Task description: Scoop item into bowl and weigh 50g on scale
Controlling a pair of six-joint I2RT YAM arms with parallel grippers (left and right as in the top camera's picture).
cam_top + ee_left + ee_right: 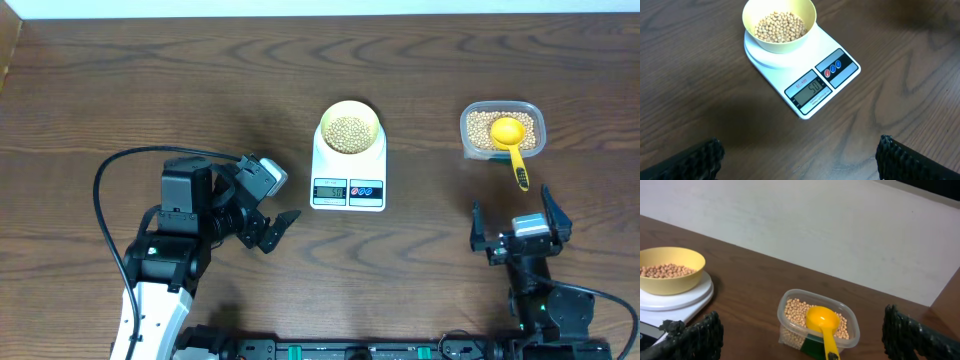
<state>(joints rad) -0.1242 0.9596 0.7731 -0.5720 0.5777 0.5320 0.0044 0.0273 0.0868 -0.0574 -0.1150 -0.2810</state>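
The pale yellow bowl (348,122) holds tan beans (348,133) and stands on the white scale (348,184). In the left wrist view the bowl (779,42) sits on the scale (837,80), whose display reads about 50. The right wrist view shows the bowl (670,282) at the left edge. My left gripper (272,215) is open and empty, left of the scale; its fingers frame bare table (800,160). My right gripper (517,218) is open and empty, near the front edge, below the tub; it also shows in the right wrist view (802,335).
A clear plastic tub (502,129) of beans stands at the right, with a bright yellow scoop (511,140) resting in it, handle toward me. It shows in the right wrist view too: tub (790,307), scoop (822,320). A pale wall lies beyond the table's far edge.
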